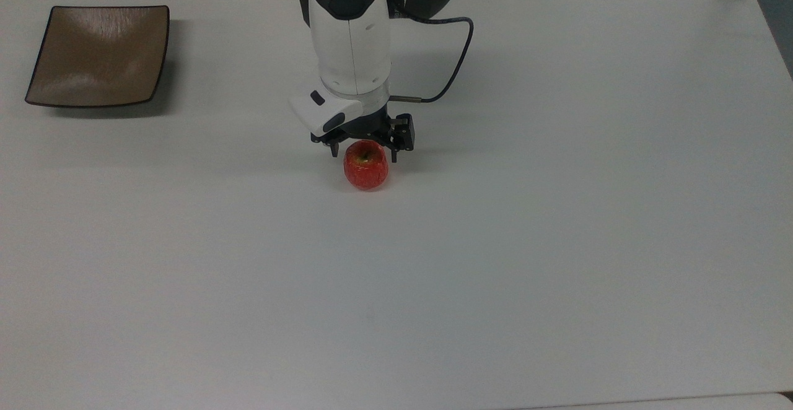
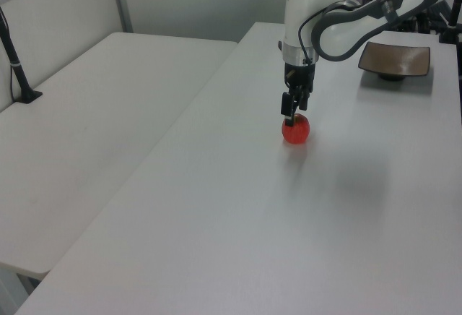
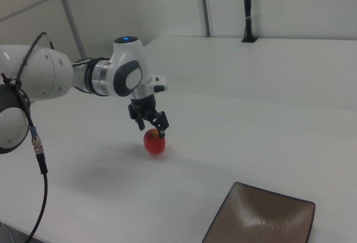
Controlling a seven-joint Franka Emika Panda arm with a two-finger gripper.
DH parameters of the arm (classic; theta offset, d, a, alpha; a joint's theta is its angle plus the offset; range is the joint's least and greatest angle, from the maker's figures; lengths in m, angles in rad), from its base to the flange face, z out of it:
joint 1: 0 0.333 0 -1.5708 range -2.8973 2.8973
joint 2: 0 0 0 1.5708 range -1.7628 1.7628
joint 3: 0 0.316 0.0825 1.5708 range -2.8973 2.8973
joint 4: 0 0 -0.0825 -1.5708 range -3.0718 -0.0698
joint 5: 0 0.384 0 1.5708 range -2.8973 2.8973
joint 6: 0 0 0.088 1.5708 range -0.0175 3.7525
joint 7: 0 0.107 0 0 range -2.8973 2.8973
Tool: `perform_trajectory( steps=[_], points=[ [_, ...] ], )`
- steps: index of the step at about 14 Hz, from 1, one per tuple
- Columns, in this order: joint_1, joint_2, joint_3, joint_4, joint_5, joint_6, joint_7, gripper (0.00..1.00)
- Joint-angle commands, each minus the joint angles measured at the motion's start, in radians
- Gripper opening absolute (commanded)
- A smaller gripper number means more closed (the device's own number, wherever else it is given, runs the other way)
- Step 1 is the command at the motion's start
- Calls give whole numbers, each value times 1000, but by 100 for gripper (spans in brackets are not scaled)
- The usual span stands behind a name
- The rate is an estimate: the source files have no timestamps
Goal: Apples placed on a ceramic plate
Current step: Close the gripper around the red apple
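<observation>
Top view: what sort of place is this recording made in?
Likely a robotics lab bench, not a kitchen: a bare white table holding one apple and a brown plate, a robot arm's hand, open, over the apple, and plain partition walls.

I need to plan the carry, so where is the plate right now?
The ceramic plate sits at the top view's far left corner of the table, bare, well apart from the apple under the hand.
</observation>
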Motion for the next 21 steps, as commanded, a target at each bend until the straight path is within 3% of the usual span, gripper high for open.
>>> perform_trajectory(
  steps=[1,5,7,8,9,16,21],
  points=[
    [8,19,0,11,-20,24,38,100],
    [9,31,2,11,-40,24,39,99],
    [9,31,3,11,-63,26,39,63],
    [9,33,6,11,-66,24,39,50],
    [8,33,11,11,-69,26,41,44],
    [-9,-13,13,12,-69,24,67,43],
    [-84,-91,5,9,-75,10,58,43]
  ],
)
